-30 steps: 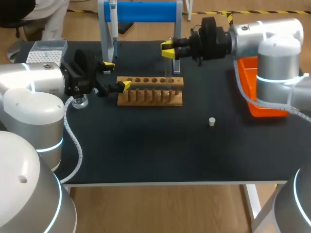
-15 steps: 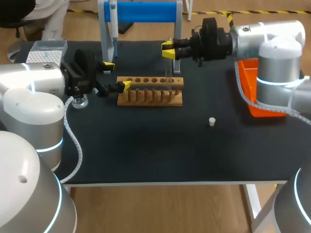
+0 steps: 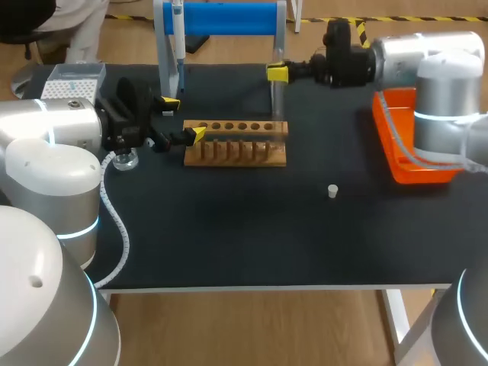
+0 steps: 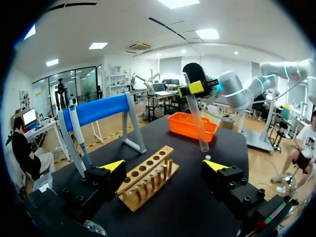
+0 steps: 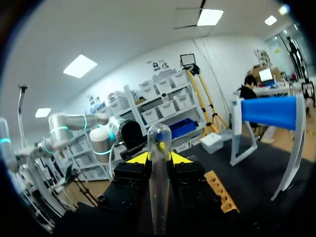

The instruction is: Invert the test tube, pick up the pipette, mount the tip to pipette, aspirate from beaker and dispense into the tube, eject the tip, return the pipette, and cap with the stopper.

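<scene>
My right gripper (image 3: 278,73) is shut on a clear test tube (image 3: 277,95), which hangs nearly upright above the right end of the wooden rack (image 3: 236,143). In the right wrist view the test tube (image 5: 159,187) sits clamped between the yellow tips of the gripper (image 5: 159,158). My left gripper (image 3: 181,118) stands open and empty just left of the rack. The pipette (image 3: 177,42) hangs on the blue stand (image 3: 221,17). A small white stopper (image 3: 332,191) lies on the mat. From the left wrist view the tube (image 4: 196,116) is ahead of the open left gripper (image 4: 164,166).
An orange tray (image 3: 404,145) sits at the table's right edge under my right arm. A tip box (image 3: 72,80) is at the back left, and a small glass beaker (image 3: 126,159) stands beside my left arm. The rack (image 4: 148,175) lies below and just right of the left fingers.
My right arm has drawn back to the right and turned its wrist, keeping the tube in its grip. The left arm has not moved.
</scene>
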You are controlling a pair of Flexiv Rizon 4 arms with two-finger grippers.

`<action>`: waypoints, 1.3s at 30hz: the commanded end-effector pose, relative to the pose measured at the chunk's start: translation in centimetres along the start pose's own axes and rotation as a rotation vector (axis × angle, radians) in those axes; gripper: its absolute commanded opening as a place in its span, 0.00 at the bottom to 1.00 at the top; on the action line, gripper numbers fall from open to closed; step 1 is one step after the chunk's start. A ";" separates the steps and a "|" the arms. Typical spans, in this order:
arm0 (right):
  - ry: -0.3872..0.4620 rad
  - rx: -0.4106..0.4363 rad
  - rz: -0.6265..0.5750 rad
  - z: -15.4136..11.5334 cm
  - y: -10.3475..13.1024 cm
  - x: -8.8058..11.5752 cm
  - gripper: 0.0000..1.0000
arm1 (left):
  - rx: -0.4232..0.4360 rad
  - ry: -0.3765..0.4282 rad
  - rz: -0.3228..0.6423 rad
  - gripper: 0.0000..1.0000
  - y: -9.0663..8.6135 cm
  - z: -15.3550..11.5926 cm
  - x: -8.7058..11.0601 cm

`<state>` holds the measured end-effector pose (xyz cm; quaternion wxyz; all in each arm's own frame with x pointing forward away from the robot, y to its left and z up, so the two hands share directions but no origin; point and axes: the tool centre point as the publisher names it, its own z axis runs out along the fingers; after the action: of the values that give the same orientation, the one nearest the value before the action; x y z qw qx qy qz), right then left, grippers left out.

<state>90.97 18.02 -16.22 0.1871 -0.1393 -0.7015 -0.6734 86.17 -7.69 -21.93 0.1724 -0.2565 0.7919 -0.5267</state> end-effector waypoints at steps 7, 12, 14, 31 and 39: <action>0.012 0.008 0.588 0.1 -0.8 -1.7 0.00 | 0.003 0.002 -0.001 1.00 0.1 -0.1 0.0; 0.012 0.008 0.588 0.1 -0.8 -1.7 0.00 | 0.003 0.002 -0.001 1.00 0.1 -0.1 0.0; 0.012 0.008 0.588 0.1 -0.8 -1.7 0.00 | 0.003 0.002 -0.001 1.00 0.1 -0.1 0.0; 0.064 0.063 0.906 -0.2 -1.0 -2.3 0.00 | 0.003 0.002 -0.001 1.00 0.1 -0.1 0.0; 0.071 0.051 1.027 -0.3 -1.4 -2.6 0.00 | 0.003 0.002 -0.001 1.00 0.1 -0.1 0.0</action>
<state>92.49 17.87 -18.29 0.5133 -0.4387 -0.5567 -0.4839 86.17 -7.69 -21.93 0.1724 -0.2565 0.7919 -0.5267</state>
